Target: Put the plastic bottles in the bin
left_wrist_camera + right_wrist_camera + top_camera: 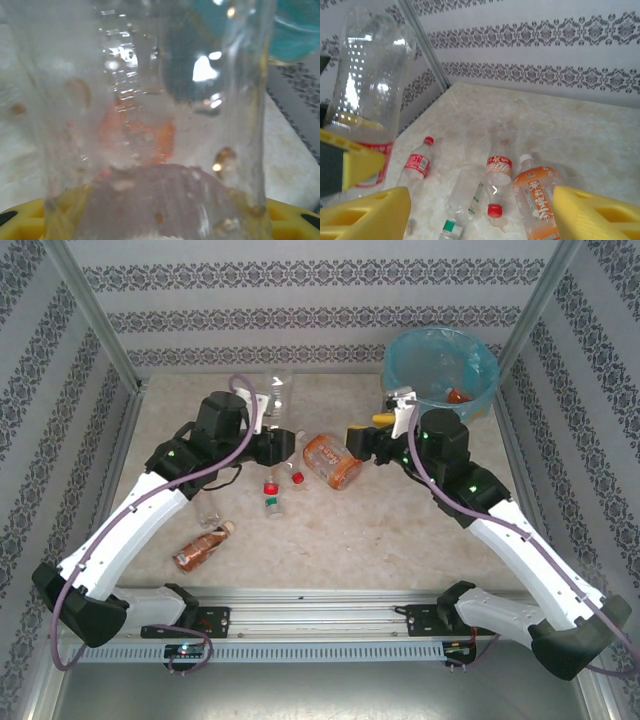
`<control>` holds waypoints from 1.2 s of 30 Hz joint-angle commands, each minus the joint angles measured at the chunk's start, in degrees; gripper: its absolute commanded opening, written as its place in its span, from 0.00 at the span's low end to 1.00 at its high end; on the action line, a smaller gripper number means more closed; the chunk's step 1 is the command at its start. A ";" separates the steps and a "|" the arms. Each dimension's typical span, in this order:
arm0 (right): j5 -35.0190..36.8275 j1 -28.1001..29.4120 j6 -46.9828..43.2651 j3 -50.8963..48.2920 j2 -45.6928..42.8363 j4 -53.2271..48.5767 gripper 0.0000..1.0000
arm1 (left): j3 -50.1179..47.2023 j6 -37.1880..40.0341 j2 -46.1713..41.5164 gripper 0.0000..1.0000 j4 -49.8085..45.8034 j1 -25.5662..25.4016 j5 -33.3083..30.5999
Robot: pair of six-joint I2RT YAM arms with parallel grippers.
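My left gripper [280,443] is shut on a large clear plastic bottle [278,400] with a red label, held off the table; the bottle's wall [150,100] stands between the yellow fingers [30,220]. The same bottle [367,95] shows at the left of the right wrist view. My right gripper [366,436] [480,220] is open and holds nothing, above an orange-labelled bottle [332,462] [537,197]. A red-capped bottle [498,182], a green-capped clear bottle [462,205] and a small red-labelled bottle [417,162] lie on the table. The bin [402,352], blue-lined, stands back right.
A brown bottle [202,545] lies at the front left near the left arm. A red-topped bottle [458,395] lies inside the bin. Patterned walls and metal posts close in the marble table [360,530] on three sides; a rail runs along the near edge.
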 commanded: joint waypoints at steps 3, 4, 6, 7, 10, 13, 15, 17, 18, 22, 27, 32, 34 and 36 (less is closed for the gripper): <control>-5.67 -4.53 2.88 -0.74 -3.39 4.62 0.76 | 1.25 3.27 1.42 0.56 8.66 -3.92 2.78; -6.70 -5.63 3.30 -0.93 -3.91 5.12 0.77 | 1.09 3.54 1.52 0.56 9.77 -4.43 3.46; -8.65 -7.64 4.41 -1.12 -4.96 6.11 0.78 | 0.38 3.50 1.56 0.56 11.99 -5.18 4.89; -10.08 -8.84 4.94 -1.42 -5.48 6.71 0.78 | -0.42 3.54 1.43 0.55 13.63 -5.47 5.76; -14.03 -11.48 6.32 -2.03 -7.10 8.31 0.79 | -2.86 4.87 0.53 0.55 18.55 -6.45 7.97; -18.02 -13.09 7.38 -2.83 -8.04 9.98 0.80 | -5.02 6.32 -0.48 0.56 22.69 -7.08 10.22; -21.24 -13.38 8.35 -3.38 -8.14 12.19 0.80 | -5.97 6.66 -0.72 0.56 24.09 -7.26 11.28; -25.50 -13.31 9.37 -3.55 -7.55 14.38 0.81 | -6.93 6.88 -1.03 0.55 25.62 -7.49 12.33; -27.32 -13.32 9.84 -3.41 -7.19 15.12 0.81 | -7.31 6.91 -1.20 0.55 26.23 -7.62 12.69; -34.51 -11.99 11.92 -2.56 -5.44 19.63 0.85 | -8.97 6.87 -1.76 0.55 29.47 -7.98 15.09; -35.79 -5.43 6.50 0.17 -3.04 16.95 0.88 | -9.47 6.60 -1.78 0.54 33.63 -8.49 19.82; -30.59 -3.66 7.31 0.56 -1.39 16.02 0.88 | -9.41 8.01 -2.48 0.53 35.57 -9.25 22.73; -31.00 -3.43 8.22 0.63 -0.80 16.94 0.88 | -9.77 8.73 -2.84 0.53 35.82 -9.60 24.08; -31.45 -2.59 8.14 1.20 -0.06 17.13 0.88 | -10.08 9.22 -3.13 0.53 35.82 -9.90 25.55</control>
